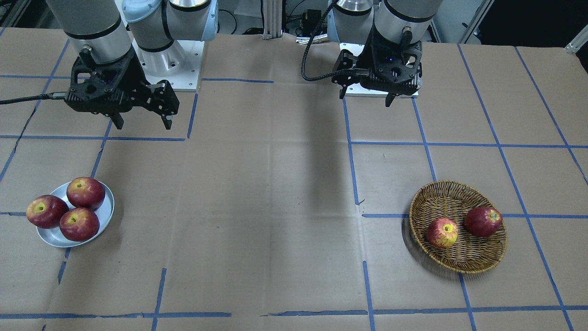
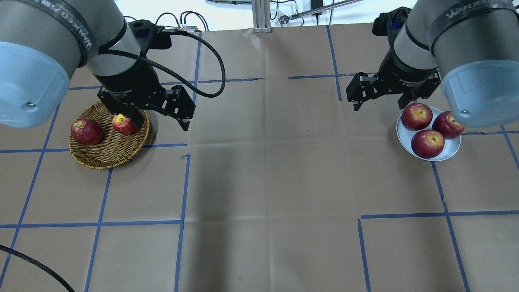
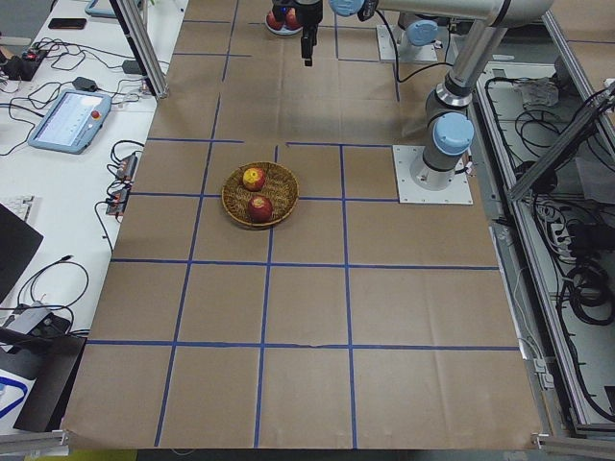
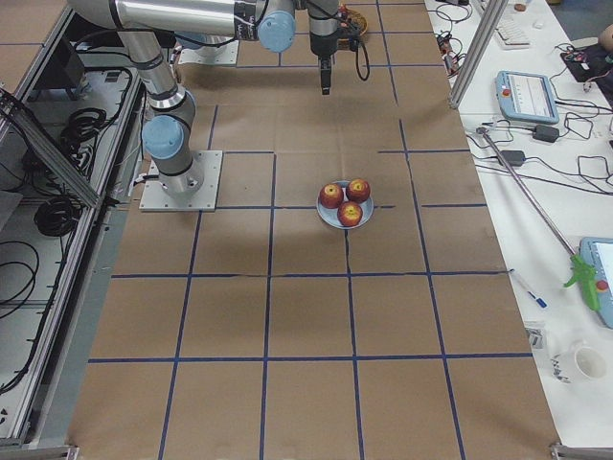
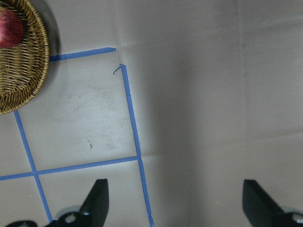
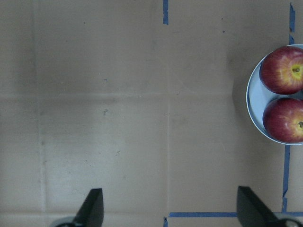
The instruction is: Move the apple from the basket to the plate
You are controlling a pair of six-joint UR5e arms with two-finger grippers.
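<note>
The apple [image 1: 442, 232], streaked with yellow, lies in the basket [image 1: 459, 269] beside a darker apple [image 1: 483, 221]. The plate [image 1: 108, 212], well apart, holds three dark apples [image 1: 86, 193]. The left gripper [image 1: 366, 97] and right gripper [image 1: 144, 124] hover over the table [image 1: 275, 207] — both released, jaws spread.
</note>
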